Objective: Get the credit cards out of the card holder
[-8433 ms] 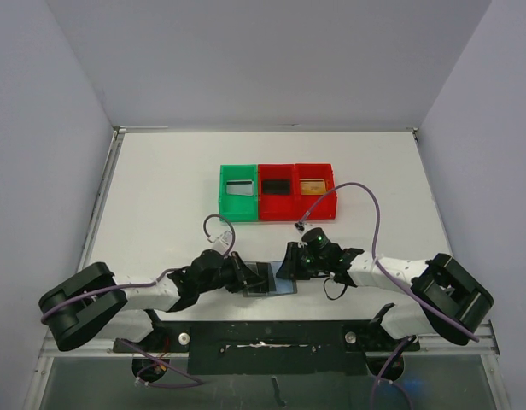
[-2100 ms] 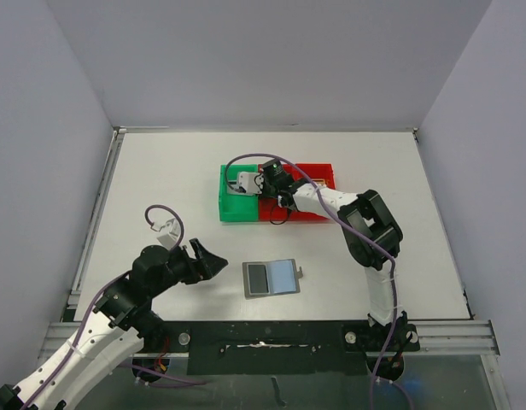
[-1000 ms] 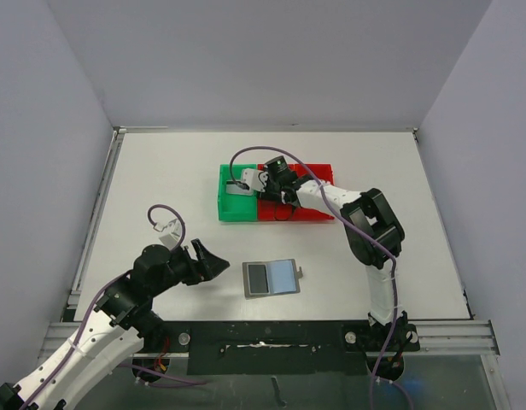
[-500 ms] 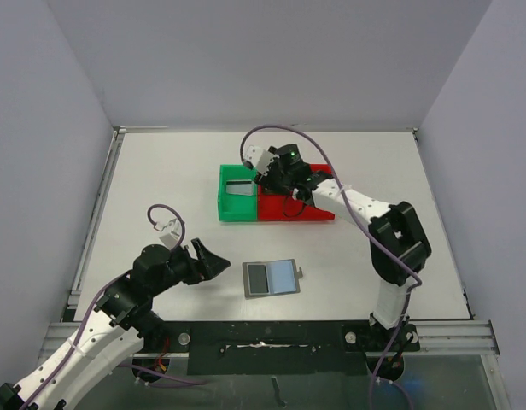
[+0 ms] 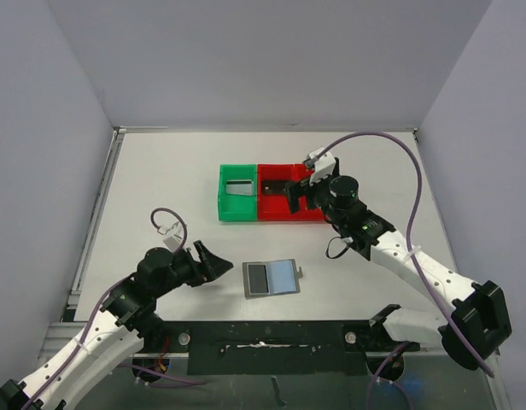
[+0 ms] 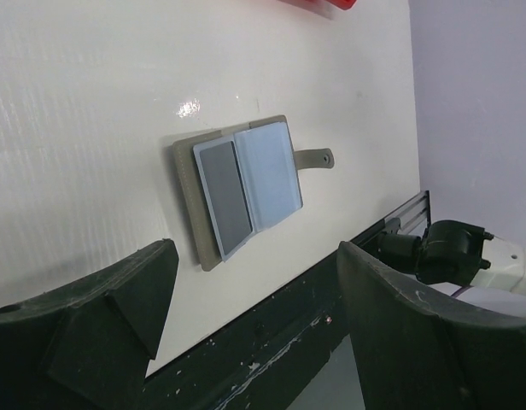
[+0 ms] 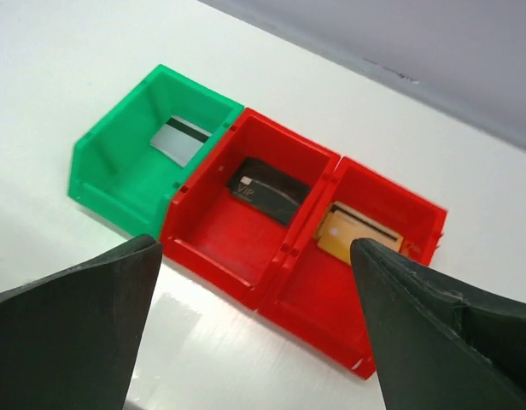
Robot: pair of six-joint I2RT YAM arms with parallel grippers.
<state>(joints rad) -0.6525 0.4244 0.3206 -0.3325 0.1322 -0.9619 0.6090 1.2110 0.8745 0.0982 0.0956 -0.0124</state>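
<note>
Table (image 5: 160, 188): card holder (image 5: 271, 277) lies open, silvery card (image 7: 180, 138) in green bin (image 7: 101, 162), black card (image 7: 265, 190) in red bin (image 7: 216, 235), left gripper (image 6: 250, 256) and right gripper (image 7: 254, 248) wide, empty.

This is a robotics laboratory, more exactly a small test cell. The white bench (image 5: 160, 179) is closed on three sides by plain pale walls (image 5: 271, 60) without any decoration, and a metal frame (image 5: 96, 213) borders it. Two white and black robot arms, the left arm (image 5: 84, 352) and the right arm (image 5: 417, 265), are fixed at its near edge. The left end effector (image 5: 207, 258) and the right end effector (image 5: 302, 193) are plain dark two-finger tools. Loose purple cables (image 5: 391, 139) run along the arms. Small plastic bins (image 5: 237, 210), one green and two red, stand in a neat row.
</note>
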